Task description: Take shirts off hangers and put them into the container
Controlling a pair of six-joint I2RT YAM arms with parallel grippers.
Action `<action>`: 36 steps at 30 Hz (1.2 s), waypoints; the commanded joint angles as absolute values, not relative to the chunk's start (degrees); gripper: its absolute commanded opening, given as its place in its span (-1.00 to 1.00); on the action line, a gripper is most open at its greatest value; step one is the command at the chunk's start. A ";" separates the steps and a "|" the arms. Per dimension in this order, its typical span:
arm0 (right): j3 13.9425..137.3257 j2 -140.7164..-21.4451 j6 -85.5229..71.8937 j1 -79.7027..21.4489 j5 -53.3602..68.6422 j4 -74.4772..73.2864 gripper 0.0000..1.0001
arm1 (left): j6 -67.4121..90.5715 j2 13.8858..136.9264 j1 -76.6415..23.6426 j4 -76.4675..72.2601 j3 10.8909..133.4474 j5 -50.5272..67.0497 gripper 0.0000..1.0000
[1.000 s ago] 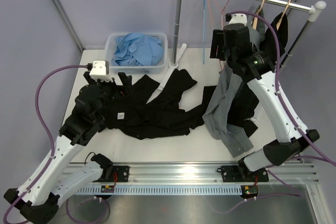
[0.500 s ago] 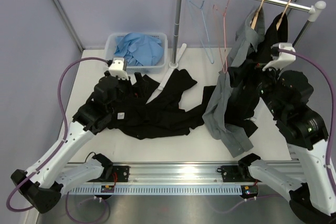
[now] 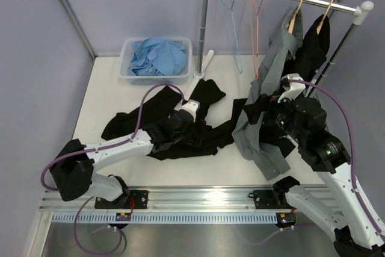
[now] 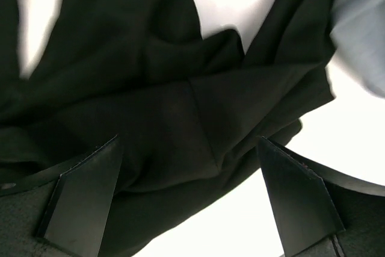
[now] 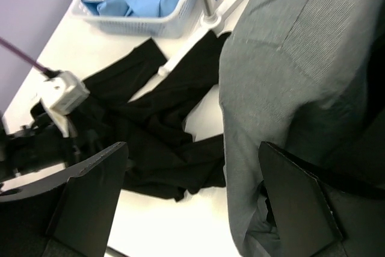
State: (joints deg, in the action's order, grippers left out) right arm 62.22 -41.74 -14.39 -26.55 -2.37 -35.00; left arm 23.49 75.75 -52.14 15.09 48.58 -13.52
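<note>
My left pincer is spread wide and empty, just above the black shirt, which sprawls left-to-right across the worktop. The container sits beyond, far-left. Left arm nearer. Right pincer also wide, empty, beside the hanging grey shirt.

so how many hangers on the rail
4: blue hanger leftmost, bare; pink hanger next, bare; left wooden hanger holding the grey shirt; right wooden hanger holding a black shirt.

Robot lab test cell, plain lilac panel walls, white table, aluminium mounting rail
</note>
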 commanded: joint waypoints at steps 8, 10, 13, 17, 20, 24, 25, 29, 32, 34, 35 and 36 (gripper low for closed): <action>59.59 -37.53 -13.19 -26.37 2.81 -32.26 0.99 | 23.99 91.13 -56.87 5.36 52.73 -22.93 0.98; 59.15 -37.18 -13.01 -26.37 2.72 -32.26 0.99 | 25.74 94.65 -56.86 6.76 53.52 -26.69 0.98; 58.71 -37.09 -12.75 -26.37 2.72 -32.08 0.99 | 29.61 99.03 -56.78 11.50 56.07 -31.88 0.98; 58.54 -37.18 -12.57 -26.37 2.99 -32.08 0.99 | 34.62 102.21 -56.34 18.09 57.92 -35.42 0.86; 58.45 -37.09 -12.48 -26.37 2.81 -32.08 0.99 | 37.52 101.43 -55.46 18.63 56.25 -35.77 0.42; 58.18 -36.91 -12.48 -26.37 2.90 -31.73 0.99 | 40.86 98.01 -52.57 18.81 53.01 -35.33 -0.39; 58.18 -36.91 -12.48 -26.37 2.90 -31.64 0.99 | 41.22 97.04 -52.12 18.81 51.43 -36.12 -0.58; 58.01 -36.91 -12.48 -26.37 3.16 -31.82 0.99 | 42.01 89.58 -50.98 22.30 48.96 -39.11 -1.00; 58.18 -36.91 -12.57 -26.37 3.60 -31.82 0.99 | 41.23 78.27 -47.83 26.44 49.30 -40.34 -1.00; 58.27 -36.83 -12.48 -26.37 3.78 -31.99 0.99 | 39.47 72.71 -45.45 27.51 49.92 -40.52 -1.00; 58.27 -36.74 -12.57 -26.37 3.78 -31.99 0.99 | 38.51 70.08 -44.05 28.29 51.23 -40.43 -1.00; 58.27 -36.48 -12.48 -26.37 3.61 -32.08 0.99 | 35.97 65.52 -40.90 28.74 52.28 -40.17 -1.00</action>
State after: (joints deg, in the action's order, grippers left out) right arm 58.28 -37.26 -13.63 -26.55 2.26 -34.04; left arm 38.54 75.20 -45.60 27.16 48.90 -35.33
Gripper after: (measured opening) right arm 0.993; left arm 0.046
